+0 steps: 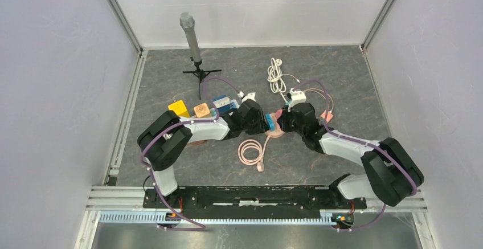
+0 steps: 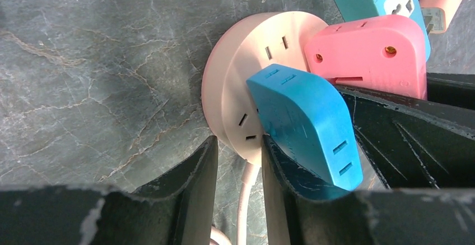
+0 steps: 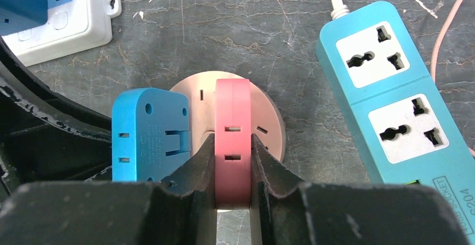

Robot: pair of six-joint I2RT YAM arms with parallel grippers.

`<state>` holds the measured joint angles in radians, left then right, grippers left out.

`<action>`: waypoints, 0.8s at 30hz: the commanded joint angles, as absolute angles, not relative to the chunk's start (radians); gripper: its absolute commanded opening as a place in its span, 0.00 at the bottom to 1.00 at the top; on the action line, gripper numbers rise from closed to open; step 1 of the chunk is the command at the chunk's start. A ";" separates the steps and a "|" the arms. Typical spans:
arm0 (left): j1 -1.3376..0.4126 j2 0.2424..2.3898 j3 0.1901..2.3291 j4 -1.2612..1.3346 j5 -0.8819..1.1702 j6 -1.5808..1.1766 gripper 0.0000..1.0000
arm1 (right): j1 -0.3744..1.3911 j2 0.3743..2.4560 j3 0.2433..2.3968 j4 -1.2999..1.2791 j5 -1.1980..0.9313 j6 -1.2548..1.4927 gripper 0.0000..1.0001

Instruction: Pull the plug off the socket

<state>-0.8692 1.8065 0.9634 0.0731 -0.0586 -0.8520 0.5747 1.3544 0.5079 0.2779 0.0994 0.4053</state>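
Your right end effector (image 3: 232,139) is clamped on the pink plug (image 3: 232,107), which stands in the round socket (image 3: 269,123). Your left end effector (image 2: 239,144) is part open at the socket's rim beside the blue plug (image 2: 305,121). Both arms bend inward and meet.

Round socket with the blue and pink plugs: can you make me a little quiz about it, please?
1. True or false: the right end effector is pinching the blue plug.
2. What shape is the socket that the plugs stand in? A square, B round, C long strip.
3. Fill in: ___ plugs stand in that socket.
Key: 1 false, it pinches the pink plug; 2 B; 3 two.
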 commanded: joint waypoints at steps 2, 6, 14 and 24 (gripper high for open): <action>-0.885 1.914 0.929 -0.214 -0.152 -0.851 0.39 | 0.597 1.296 0.550 0.341 -0.054 0.449 0.00; -0.885 1.933 0.930 -0.248 -0.183 -0.868 0.38 | 0.597 1.272 0.573 0.331 -0.064 0.451 0.00; -0.885 1.958 0.938 -0.264 -0.186 -0.874 0.38 | 0.592 1.351 0.536 0.368 -0.079 0.454 0.00; -0.885 1.945 0.936 -0.270 -0.195 -0.857 0.34 | 0.532 1.349 0.552 0.454 -0.295 0.496 0.00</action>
<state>-0.8783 1.8275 1.0100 -0.0132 -0.0921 -0.8986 0.5358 1.3643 0.5091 0.3065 -0.0051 0.3824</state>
